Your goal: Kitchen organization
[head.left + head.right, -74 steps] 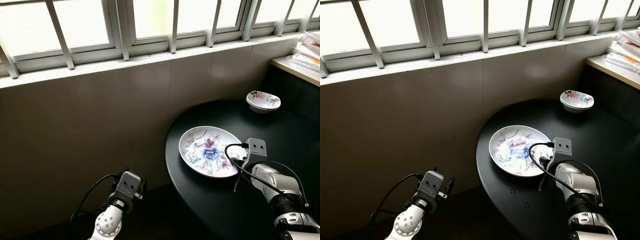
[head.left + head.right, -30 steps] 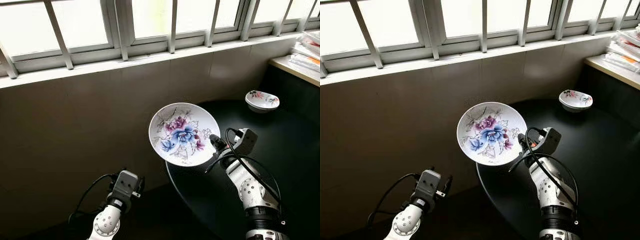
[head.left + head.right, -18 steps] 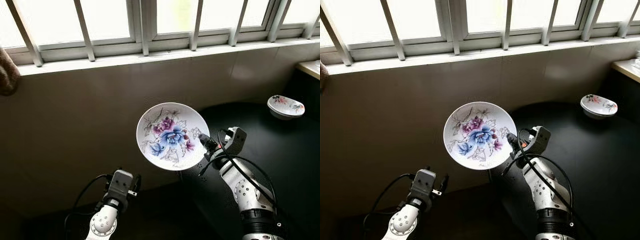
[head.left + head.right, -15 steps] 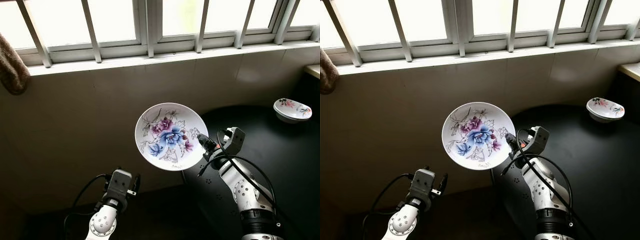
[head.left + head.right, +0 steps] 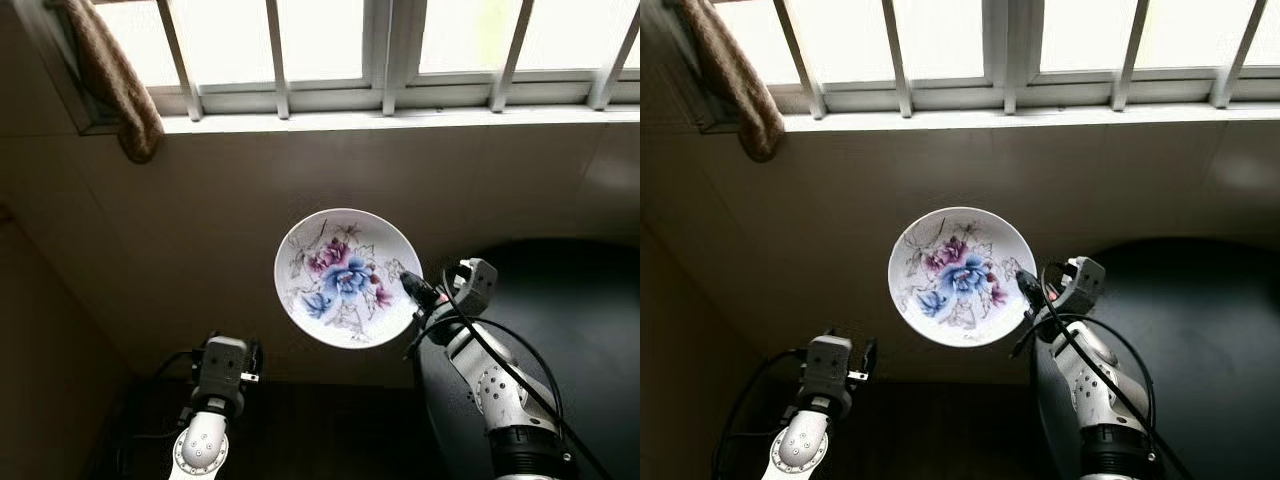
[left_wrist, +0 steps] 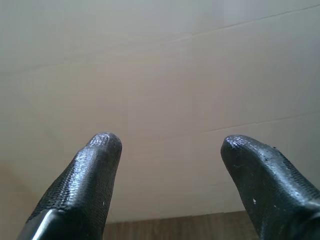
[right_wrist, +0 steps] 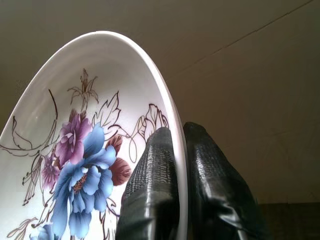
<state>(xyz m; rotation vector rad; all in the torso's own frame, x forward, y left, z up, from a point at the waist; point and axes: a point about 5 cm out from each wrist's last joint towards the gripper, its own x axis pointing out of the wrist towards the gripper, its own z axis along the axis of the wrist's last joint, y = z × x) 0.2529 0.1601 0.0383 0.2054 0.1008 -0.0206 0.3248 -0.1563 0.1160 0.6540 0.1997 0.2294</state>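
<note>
Right wrist view shows the right pincer [image 7: 179,145] clamped on the rim of a round white ceramic plate painted with blue and purple flowers [image 7: 85,150], one black finger pressed on the painted inner face and the other on the plain back, the thin white edge running between them. Seen from the head cameras, that pincer [image 5: 412,288] holds the plate [image 5: 345,277] off any surface, tilted up so its flowered face turns toward the camera, the dish extending from the fingertips toward the robot's left, in front of the beige tiled wall [image 5: 300,190]. Behind and below the pincer, on the robot's right, lies the round black counter [image 5: 570,310], and the silver right arm [image 5: 495,385] with its looping black cable rises over the counter's near edge. Above the plate runs a white window sill with white bars [image 5: 390,95] and bright glass. Farther to the left, a brown towel [image 5: 115,75] hangs from the window frame at the corner. Low on the robot's left, well apart from the plate, the left pincer [image 6: 167,145] hangs with its two black fingers spread apart, nothing between them, pointing at the pale tiled wall above a strip of brown floor [image 6: 175,227].
</note>
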